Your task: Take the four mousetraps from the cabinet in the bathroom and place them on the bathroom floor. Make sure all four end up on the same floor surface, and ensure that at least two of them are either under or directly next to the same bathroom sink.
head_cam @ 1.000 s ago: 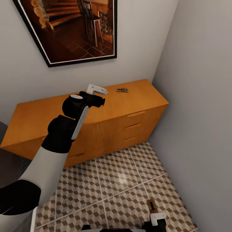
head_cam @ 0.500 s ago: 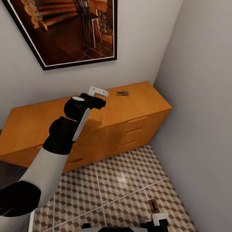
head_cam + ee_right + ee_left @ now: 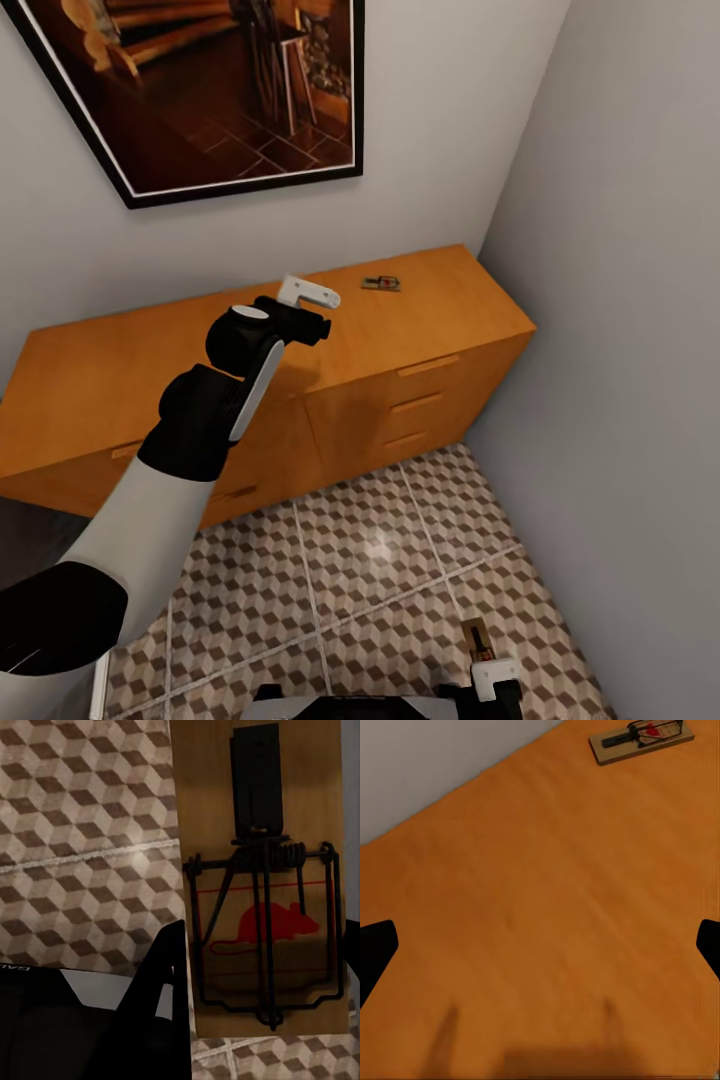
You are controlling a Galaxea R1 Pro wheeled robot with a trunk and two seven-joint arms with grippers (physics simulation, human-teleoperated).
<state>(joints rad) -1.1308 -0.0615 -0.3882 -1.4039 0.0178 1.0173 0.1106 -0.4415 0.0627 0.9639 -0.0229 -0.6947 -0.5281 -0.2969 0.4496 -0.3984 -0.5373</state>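
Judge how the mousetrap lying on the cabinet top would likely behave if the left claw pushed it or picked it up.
The mousetrap is a thin flat wooden slab, so probably stiff, light, and unlikely to roll or tip. On the smooth cabinet top, a push would likely slide it. Its low profile may make pinching awkward for the left claw.

My left arm (image 3: pixel 170 480) is grey-white with bulky black joints; my left gripper (image 3: pixel 310 293) has black fingers on a black wrist.

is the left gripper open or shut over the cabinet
Open: in the left wrist view the left gripper's dark fingertips sit far apart above the bare cabinet top.
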